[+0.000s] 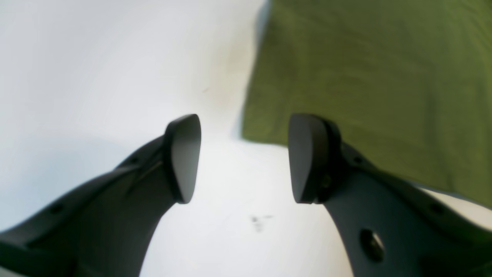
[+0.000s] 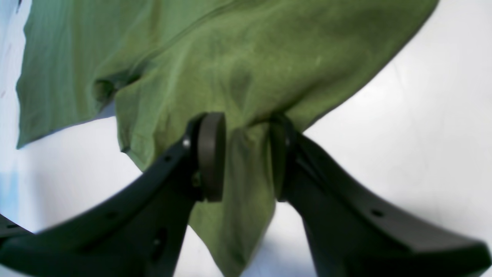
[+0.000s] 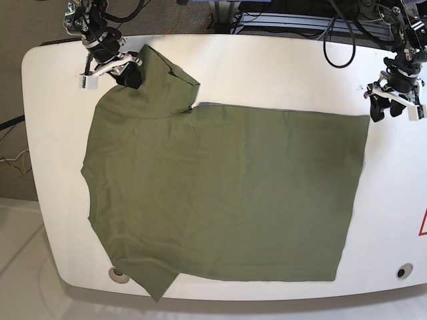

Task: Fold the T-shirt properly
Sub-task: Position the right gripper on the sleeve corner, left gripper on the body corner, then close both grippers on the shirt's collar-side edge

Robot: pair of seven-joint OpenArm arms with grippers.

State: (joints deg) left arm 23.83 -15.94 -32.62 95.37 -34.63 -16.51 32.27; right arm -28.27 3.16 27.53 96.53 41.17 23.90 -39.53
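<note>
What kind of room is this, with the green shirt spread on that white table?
Probably a robotics lab or test bench: two robot arms stand at the corners of a white table, a T-shirt lies spread for handling, and bundled cables run behind.

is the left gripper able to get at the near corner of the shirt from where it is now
Probably yes. The left gripper is open and empty, the T-shirt corner lies flat just ahead of its pads, and only bare table lies between.
</note>
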